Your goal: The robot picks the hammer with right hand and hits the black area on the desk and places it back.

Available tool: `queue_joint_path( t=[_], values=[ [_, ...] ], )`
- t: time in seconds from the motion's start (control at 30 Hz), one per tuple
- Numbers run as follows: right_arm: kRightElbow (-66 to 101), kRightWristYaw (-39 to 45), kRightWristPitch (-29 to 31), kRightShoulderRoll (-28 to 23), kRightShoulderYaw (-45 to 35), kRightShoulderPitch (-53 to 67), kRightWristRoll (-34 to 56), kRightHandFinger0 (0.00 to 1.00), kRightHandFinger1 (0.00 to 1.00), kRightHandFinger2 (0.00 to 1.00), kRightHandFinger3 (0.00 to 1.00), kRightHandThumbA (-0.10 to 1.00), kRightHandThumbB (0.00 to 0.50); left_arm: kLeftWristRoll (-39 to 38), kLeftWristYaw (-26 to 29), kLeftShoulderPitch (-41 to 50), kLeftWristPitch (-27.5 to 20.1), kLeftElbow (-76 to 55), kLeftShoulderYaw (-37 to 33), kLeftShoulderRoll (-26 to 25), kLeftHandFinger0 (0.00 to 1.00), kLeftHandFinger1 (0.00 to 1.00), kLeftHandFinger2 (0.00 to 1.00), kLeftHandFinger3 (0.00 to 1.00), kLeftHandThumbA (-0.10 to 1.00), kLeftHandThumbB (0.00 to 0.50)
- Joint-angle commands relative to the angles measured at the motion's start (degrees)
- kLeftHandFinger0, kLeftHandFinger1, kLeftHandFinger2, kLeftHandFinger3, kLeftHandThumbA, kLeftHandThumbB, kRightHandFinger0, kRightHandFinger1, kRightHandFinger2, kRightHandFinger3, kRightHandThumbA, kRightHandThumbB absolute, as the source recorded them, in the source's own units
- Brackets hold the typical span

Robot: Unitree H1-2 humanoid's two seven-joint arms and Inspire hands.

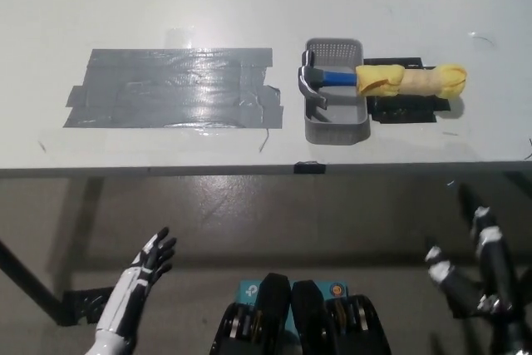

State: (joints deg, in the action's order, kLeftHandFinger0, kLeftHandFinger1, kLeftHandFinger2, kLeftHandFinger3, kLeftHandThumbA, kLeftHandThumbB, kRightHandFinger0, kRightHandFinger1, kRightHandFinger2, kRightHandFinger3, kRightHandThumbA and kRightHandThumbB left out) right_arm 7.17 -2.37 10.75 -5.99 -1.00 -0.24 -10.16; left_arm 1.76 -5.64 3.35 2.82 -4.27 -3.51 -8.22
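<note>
Head view. A pale, smooth surface (249, 6) carries a glossy, wrinkled patch of dark grey tape (174, 89), roughly rectangular with ragged edges, at 10 o'clock from the picture's centre. At 2 o'clock lies a grey perforated plastic tray (336, 128); the hammer (382, 81) rests across it, steel head on the tray's left rim, blue neck over the tray's middle, yellow padded handle extending right over a black mat (403, 110). Left robot hand (150, 262), white with dark fingers spread, holds nothing at 7 o'clock below the surface edge. Right robot hand (478, 276), black, at 4 o'clock, fingers apart, empty.
</note>
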Motion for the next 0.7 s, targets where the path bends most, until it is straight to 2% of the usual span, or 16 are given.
queue_joint_path(
  t=[0.0,0.1,0.13,0.2,0.23,0.37,0.4,0.5,0.67],
  values=[
    [5.0,-1.6,-0.5,-2.8,-1.6,-5.3,-6.5,1.0,1.0,1.0,1.0,0.49,0.127,0.6,1.9,-0.9,-4.4,-2.0,0.2,2.3,1.0,1.0,1.0,1.0,1.0,0.0],
    [5.6,0.3,-4.2,-5.7,-1.9,-10.9,-7.5,1.0,1.0,1.0,1.0,0.49,0.147,1.7,3.1,-0.6,-6.3,-1.3,0.7,4.1,1.0,1.0,1.0,1.0,1.0,0.0],
    [5.1,1.7,-5.8,-7.2,-1.7,-13.2,-7.3,1.0,1.0,1.0,1.0,0.52,0.152,1.8,3.2,-0.4,-6.9,-1.2,0.7,4.5,1.0,1.0,1.0,1.0,1.0,0.0],
    [4.8,4.3,-10.1,-10.2,-0.6,-16.6,-9.4,1.0,1.0,1.0,1.0,0.65,0.171,2.8,3.5,-0.3,-7.4,-0.8,0.7,4.8,1.0,1.0,1.0,1.0,1.0,0.0],
    [4.3,5.4,-11.4,-11.5,-0.1,-18.3,-9.6,1.0,1.0,1.0,1.0,0.69,0.172,2.9,3.5,-0.3,-7.5,-0.4,0.8,4.8,1.0,1.0,1.0,1.0,1.0,0.0],
    [0.5,8.8,-13.7,-16.4,2.9,-25.1,-12.4,1.0,1.0,1.0,1.0,0.73,0.188,3.6,3.6,-0.6,-8.7,1.2,1.1,4.2,1.0,1.0,1.0,1.0,1.0,0.0],
    [-1.2,10.1,-14.8,-17.9,4.3,-27.7,-13.7,1.0,1.0,1.0,1.0,0.78,0.221,3.8,3.7,-0.7,-9.5,1.9,1.3,4.0,1.0,1.0,1.0,1.0,1.0,0.0],
    [-6.4,12.3,-17.1,-20.6,8.7,-33.9,-18.3,1.0,1.0,1.0,1.0,0.84,0.261,3.3,3.4,-0.5,-9.1,2.4,1.6,3.6,1.0,1.0,1.0,1.0,1.0,0.0],
    [-15.8,10.5,-16.8,-20.9,14.0,-40.3,-22.8,1.0,1.0,1.0,1.0,0.76,0.309,3.7,3.5,-0.2,-10.2,3.3,1.5,3.3,1.0,1.0,1.0,1.0,0.99,0.0]
  ],
)
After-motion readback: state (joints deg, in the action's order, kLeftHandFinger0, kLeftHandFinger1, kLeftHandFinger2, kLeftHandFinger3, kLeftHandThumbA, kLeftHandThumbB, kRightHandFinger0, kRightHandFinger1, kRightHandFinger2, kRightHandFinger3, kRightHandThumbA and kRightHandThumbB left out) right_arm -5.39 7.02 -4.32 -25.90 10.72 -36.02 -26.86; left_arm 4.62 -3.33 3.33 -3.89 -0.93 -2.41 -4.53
